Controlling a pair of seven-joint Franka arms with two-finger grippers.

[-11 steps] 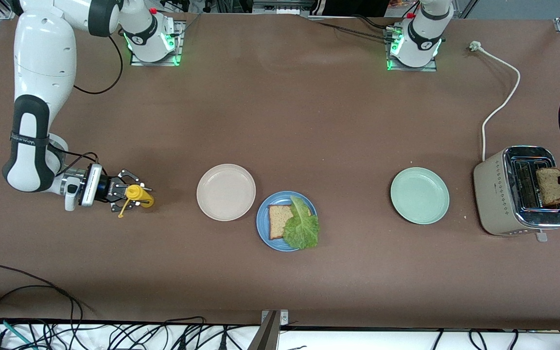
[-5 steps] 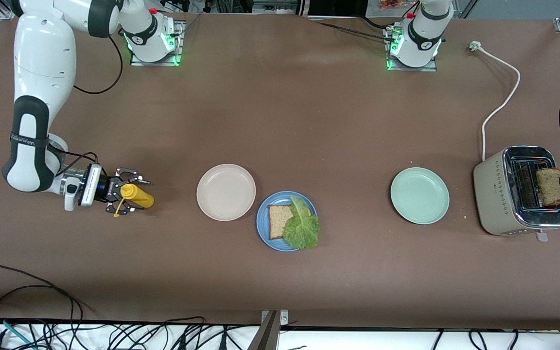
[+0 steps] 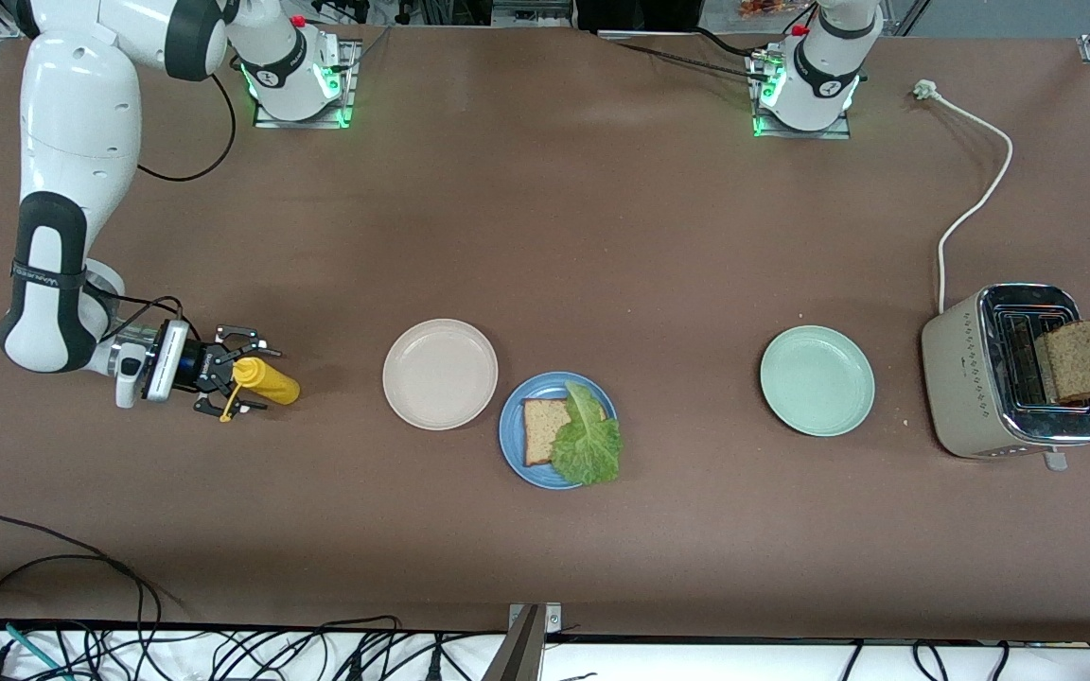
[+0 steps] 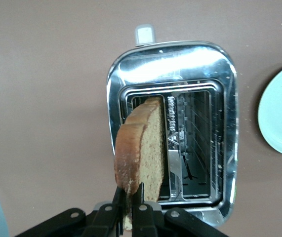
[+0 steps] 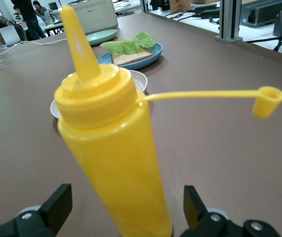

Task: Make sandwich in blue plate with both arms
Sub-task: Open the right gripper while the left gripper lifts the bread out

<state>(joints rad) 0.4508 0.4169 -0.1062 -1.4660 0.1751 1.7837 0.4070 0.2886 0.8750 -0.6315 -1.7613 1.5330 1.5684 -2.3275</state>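
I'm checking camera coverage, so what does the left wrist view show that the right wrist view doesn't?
Only the left wrist view shows the left gripper shut on a bread slice over the toaster's slots.

Only the right wrist view shows the right gripper open around a yellow bottle, its cap hanging off, plus the blue plate with bread and lettuce, and the beige plate.

Both show the toaster and the mint plate.
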